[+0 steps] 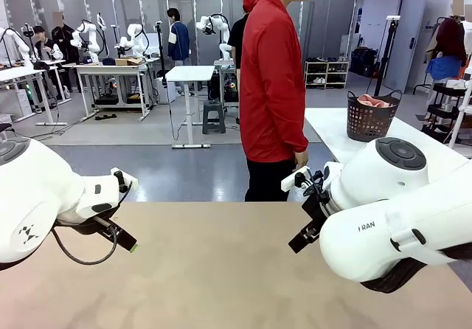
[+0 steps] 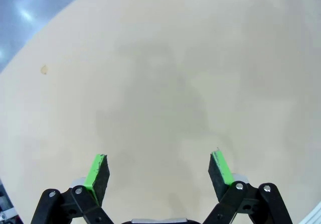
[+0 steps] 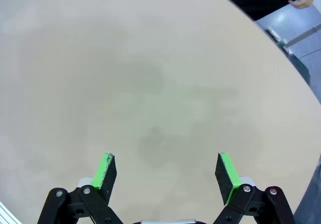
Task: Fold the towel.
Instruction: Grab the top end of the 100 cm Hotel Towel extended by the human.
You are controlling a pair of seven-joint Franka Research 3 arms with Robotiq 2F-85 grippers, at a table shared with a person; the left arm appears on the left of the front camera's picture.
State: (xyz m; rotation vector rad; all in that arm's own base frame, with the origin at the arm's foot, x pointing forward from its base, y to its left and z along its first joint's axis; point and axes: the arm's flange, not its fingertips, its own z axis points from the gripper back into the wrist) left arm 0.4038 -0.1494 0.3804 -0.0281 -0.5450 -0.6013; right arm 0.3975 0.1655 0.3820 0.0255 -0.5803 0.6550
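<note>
The towel (image 1: pixel 372 102) shows as a bunch of salmon-pink cloth in a dark basket (image 1: pixel 366 125) on the white table at the back right, far from both arms. My left gripper (image 1: pixel 125 242) hangs over the left part of the tan table (image 1: pixel 221 270). In the left wrist view the left gripper (image 2: pixel 158 166) is open, with bare tabletop between its green pads. My right gripper (image 1: pixel 299 242) hangs over the right part of the table. In the right wrist view the right gripper (image 3: pixel 168 166) is open too and holds nothing.
A person in a red jacket (image 1: pixel 271 78) stands at the table's far edge, turned sideways, one hand (image 1: pixel 300 158) hanging down. The white side table (image 1: pixel 332 133) stands beyond the far right corner. Other tables and people are farther back.
</note>
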